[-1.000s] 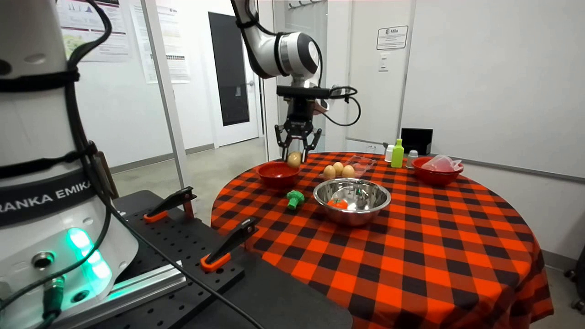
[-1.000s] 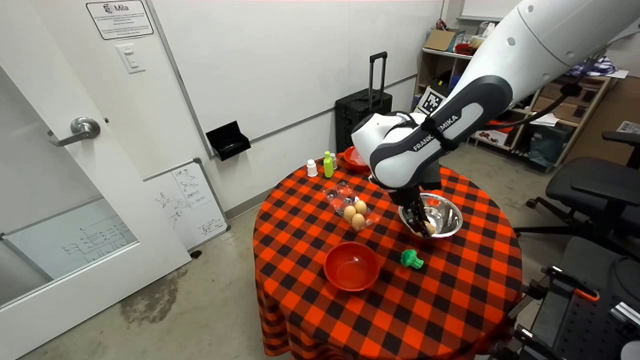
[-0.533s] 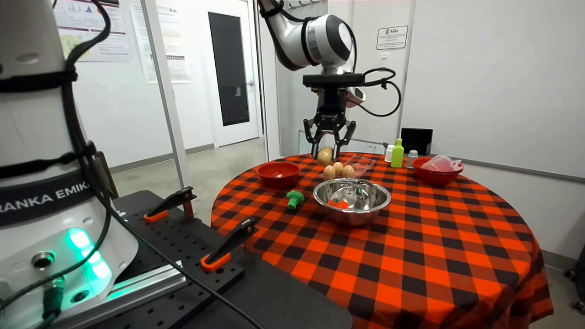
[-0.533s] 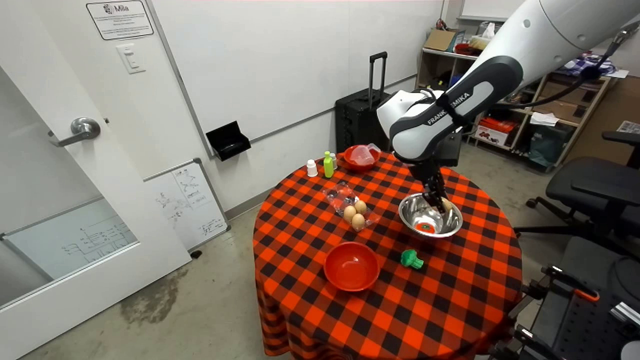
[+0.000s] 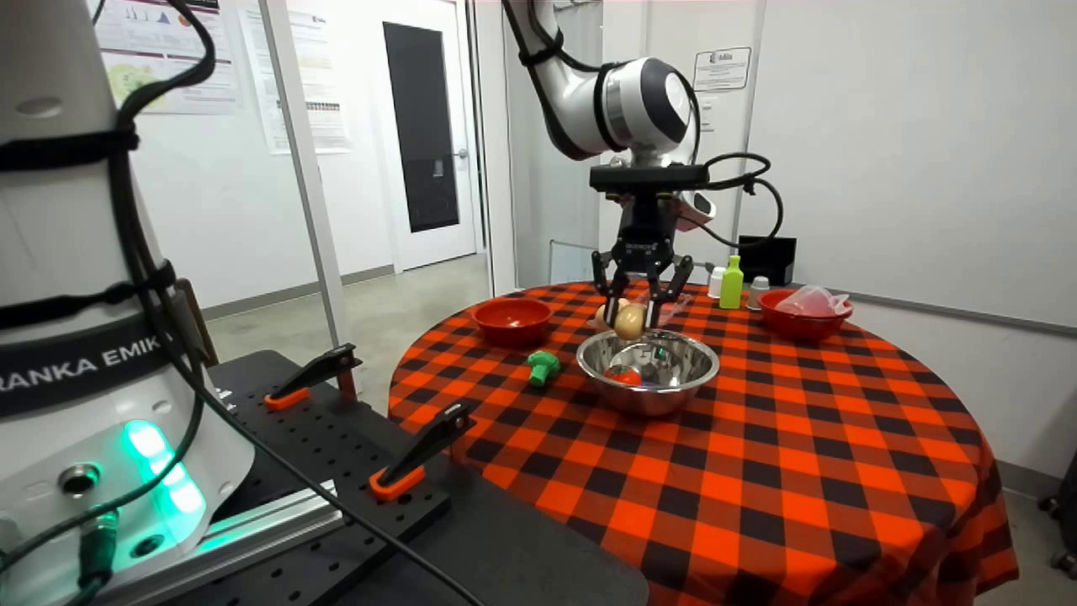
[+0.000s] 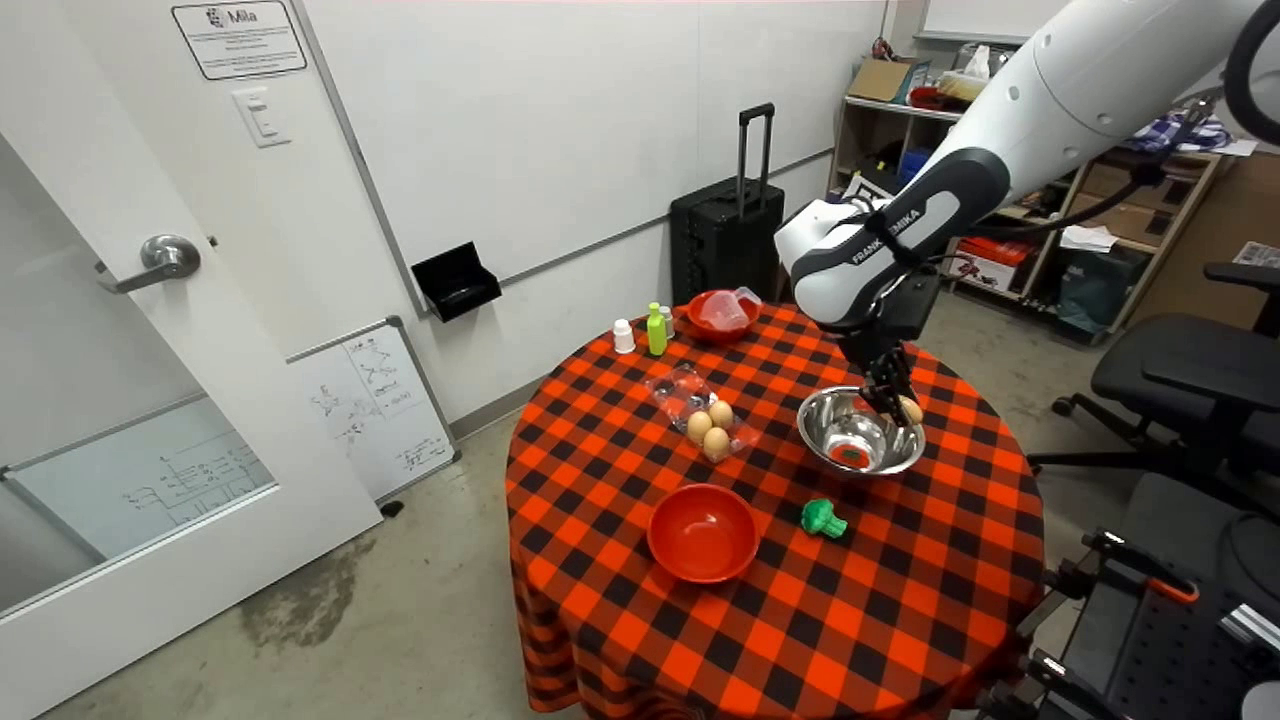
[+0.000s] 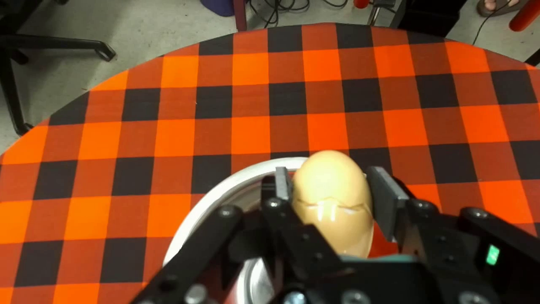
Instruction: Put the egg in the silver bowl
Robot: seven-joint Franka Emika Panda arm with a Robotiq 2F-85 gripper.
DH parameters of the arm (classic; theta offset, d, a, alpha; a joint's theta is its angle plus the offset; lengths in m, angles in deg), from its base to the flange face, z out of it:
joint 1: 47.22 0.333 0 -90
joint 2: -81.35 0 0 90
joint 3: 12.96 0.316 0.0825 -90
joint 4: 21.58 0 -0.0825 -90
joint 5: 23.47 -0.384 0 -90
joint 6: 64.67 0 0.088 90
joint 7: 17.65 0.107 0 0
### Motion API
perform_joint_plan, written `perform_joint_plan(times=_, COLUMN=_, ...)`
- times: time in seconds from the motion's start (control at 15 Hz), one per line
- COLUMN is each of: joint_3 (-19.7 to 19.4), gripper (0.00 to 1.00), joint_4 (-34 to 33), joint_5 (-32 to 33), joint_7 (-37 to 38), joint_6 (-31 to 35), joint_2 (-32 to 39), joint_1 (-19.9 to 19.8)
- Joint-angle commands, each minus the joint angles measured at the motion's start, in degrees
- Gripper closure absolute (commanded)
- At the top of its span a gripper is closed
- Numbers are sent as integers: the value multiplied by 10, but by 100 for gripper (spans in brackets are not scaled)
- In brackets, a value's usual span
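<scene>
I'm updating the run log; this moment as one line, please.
end effector: closed on egg | egg: raised, apparently over silver bowl | silver bowl: holds tomato | placement: not yet done

The claw holds the egg above the silver bowl; green broccoli lies nearby.

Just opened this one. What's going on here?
A robot arm has an egg pinched in its gripper, above the silver bowl. The egg is not yet released. A red tomato-like item lies in the bowl; three other eggs sit outside it.
</scene>
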Motion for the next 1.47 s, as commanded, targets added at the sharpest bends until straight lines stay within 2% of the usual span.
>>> perform_joint_plan(times=0.0, joint_3=1, gripper=77, joint_4=-50, joint_5=-5, joint_7=21, joint_6=-26, joint_2=50, joint_1=2)
perform_joint_plan(times=0.4, joint_3=2, gripper=77, joint_4=-85, joint_5=-7, joint_7=43, joint_6=-16, joint_2=92, joint_1=5)
perform_joint_plan(times=1.07, joint_3=21, gripper=77, joint_4=-109, joint_5=-93, joint_7=6, joint_6=32, joint_2=100, joint_1=-46)
perform_joint_plan(times=1.4, joint_3=20, gripper=77, joint_4=-115, joint_5=-106, joint_7=1, joint_6=48, joint_2=127, joint_1=-58)
